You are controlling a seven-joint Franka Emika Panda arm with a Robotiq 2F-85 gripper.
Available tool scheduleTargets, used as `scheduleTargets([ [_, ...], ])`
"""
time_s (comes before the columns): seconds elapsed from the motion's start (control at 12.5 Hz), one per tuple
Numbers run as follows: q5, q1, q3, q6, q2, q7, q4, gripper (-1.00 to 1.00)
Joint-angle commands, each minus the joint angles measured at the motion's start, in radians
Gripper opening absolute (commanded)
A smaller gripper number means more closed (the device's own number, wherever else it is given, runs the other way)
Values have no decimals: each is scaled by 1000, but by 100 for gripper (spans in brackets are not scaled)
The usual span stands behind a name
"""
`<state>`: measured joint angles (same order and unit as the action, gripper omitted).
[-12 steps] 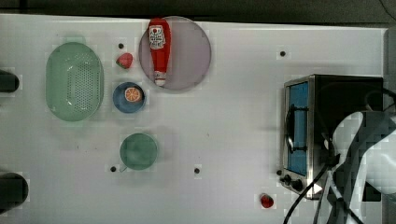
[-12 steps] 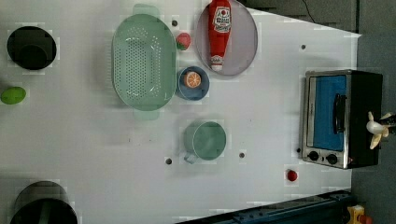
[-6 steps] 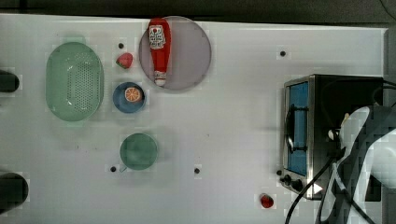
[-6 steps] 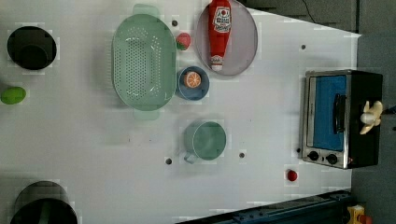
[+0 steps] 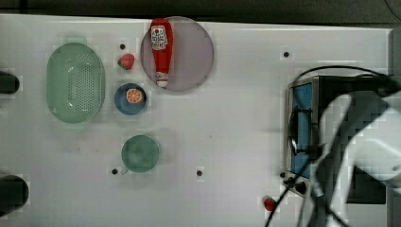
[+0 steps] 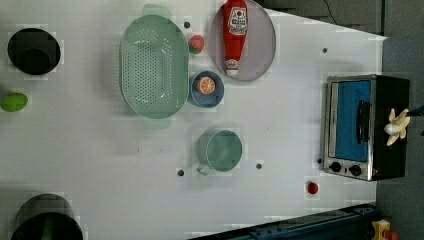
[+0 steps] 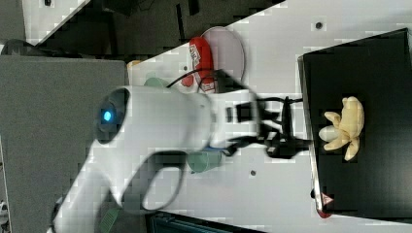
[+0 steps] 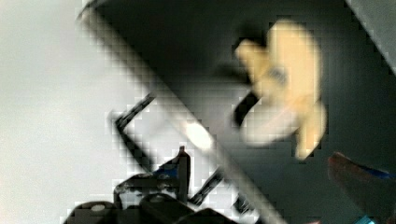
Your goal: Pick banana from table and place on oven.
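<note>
My banana (image 7: 344, 127) lies on the flat black top of the oven (image 7: 374, 63), peel flaps splayed around its pale core; in the left view it sits at the oven's far right edge (image 6: 396, 126). My pincer (image 7: 284, 141) stands just beside it in the right view, at the oven's front edge, and has let go: the fingers are spread apart with nothing between them, and the wrist view shows the banana (image 8: 285, 98) lying free on the dark surface.

Around me on the desk (image 5: 236, 118): a grey plate (image 5: 189, 56) with a red ketchup bottle (image 5: 161, 49) lying on it, a strawberry (image 5: 126, 61) just beside the plate, a blue bowl (image 5: 130, 98) holding an orange slice (image 5: 135, 96), a green colander (image 5: 75, 82), and a green cup (image 5: 140, 153). A small red ball (image 5: 269, 204) sits near the oven's knob end. All of these but the ball lie well apart from the oven. In the top view my own white arm (image 5: 364, 142) covers most of the oven top.

A second ago the banana was upright at the oven's edge in the left view; it now lies settled on the top, and my pincer has gone from nearly closed to wide.
</note>
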<state>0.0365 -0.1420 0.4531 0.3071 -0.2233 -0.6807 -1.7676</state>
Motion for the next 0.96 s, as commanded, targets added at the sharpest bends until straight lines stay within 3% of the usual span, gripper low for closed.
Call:
scheduleTargets([
  [0.08, -15, 83, -83, -110, 159, 176, 18, 100],
  [0.56, -12, 136, -341, -198, 387, 833, -68, 100],
  [0.96, -12, 136, -459, -234, 488, 947, -133, 100],
])
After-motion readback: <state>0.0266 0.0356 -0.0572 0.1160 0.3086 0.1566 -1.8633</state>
